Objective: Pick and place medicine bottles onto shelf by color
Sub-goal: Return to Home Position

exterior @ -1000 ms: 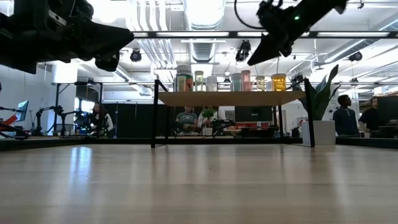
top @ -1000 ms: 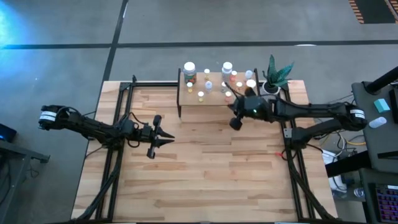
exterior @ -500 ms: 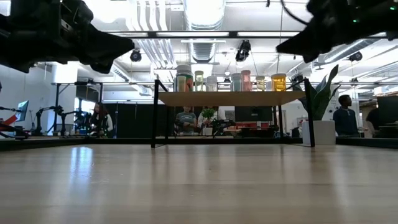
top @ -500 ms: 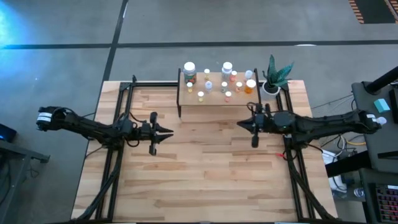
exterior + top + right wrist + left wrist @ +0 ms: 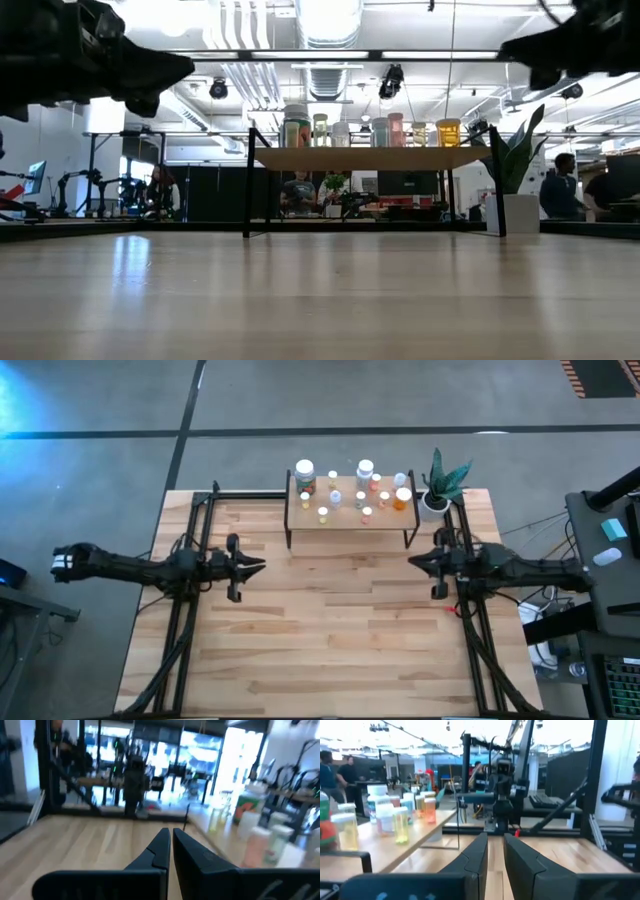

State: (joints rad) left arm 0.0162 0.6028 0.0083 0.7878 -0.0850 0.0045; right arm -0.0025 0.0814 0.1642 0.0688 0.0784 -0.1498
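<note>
High view: medicine bottles (image 5: 352, 492) all standing on the shelf (image 5: 345, 519) — none on the worktop (image 5: 330, 630) — ahead of and between left pincer (image 5: 258, 564) and right pincer (image 5: 414, 561), both clenched, empty, still drawing apart, sorting apparently finished.

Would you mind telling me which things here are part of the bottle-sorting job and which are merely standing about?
Part of the job:
- medicine bottles, all standing on the shelf
- shelf, at the table's far edge
- left gripper and right gripper, both empty, over the table's sides

Merely standing about:
- potted plant, beside the shelf
- table
</note>
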